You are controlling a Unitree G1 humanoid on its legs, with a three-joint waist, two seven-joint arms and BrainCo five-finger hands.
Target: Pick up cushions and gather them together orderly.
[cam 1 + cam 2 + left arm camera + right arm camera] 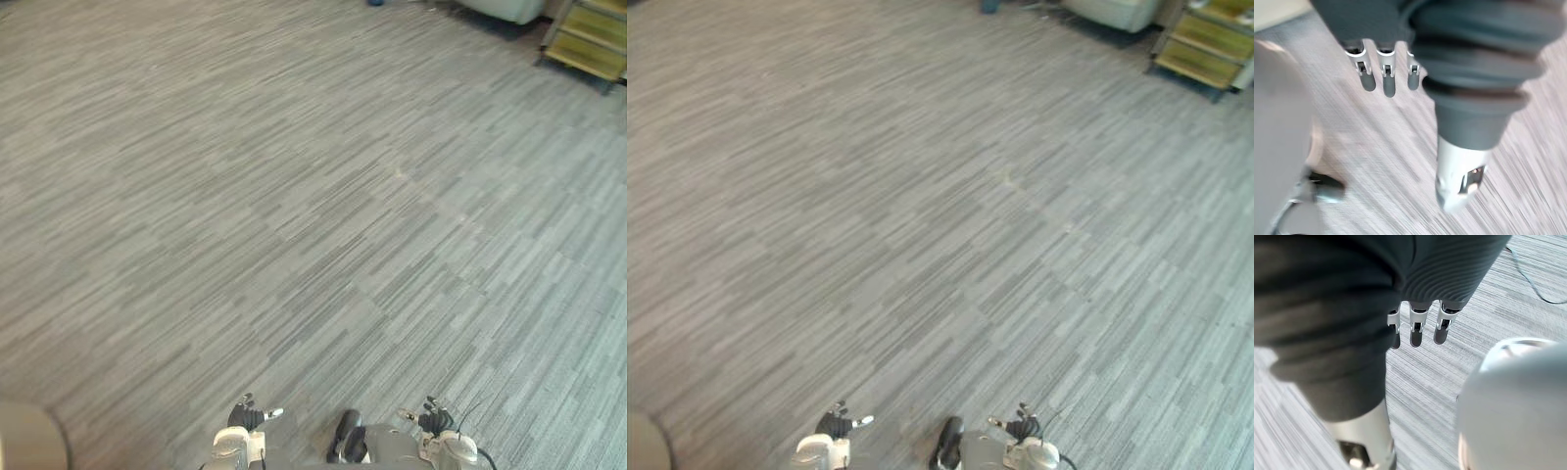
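Starting at the lower left corner of the head views, a beige rounded cushion-like shape lies on the grey striped carpet floor. It has a soft curved edge and a plain, smooth surface, and most of it is cut off by the corner, so I cannot tell for certain that it is a cushion, which way it points or how its long axis runs. It lies near the robot's left hand and apart from it. That hand hangs low over the carpet. In its own wrist view the silver dark-tipped fingers hang straight and side by side, with the thumb spread well away from them, a wide empty hand above bare carpet. Further right, the right hand sits at the same height. Its fingers are likewise straight and relaxed in a row, with only carpet beyond them. At the far edge of the floor, a small blue object sits just left of a pale upholstered seat. In the far right corner stands a yellow-green tiered shelf unit. What its tiers hold I cannot tell.
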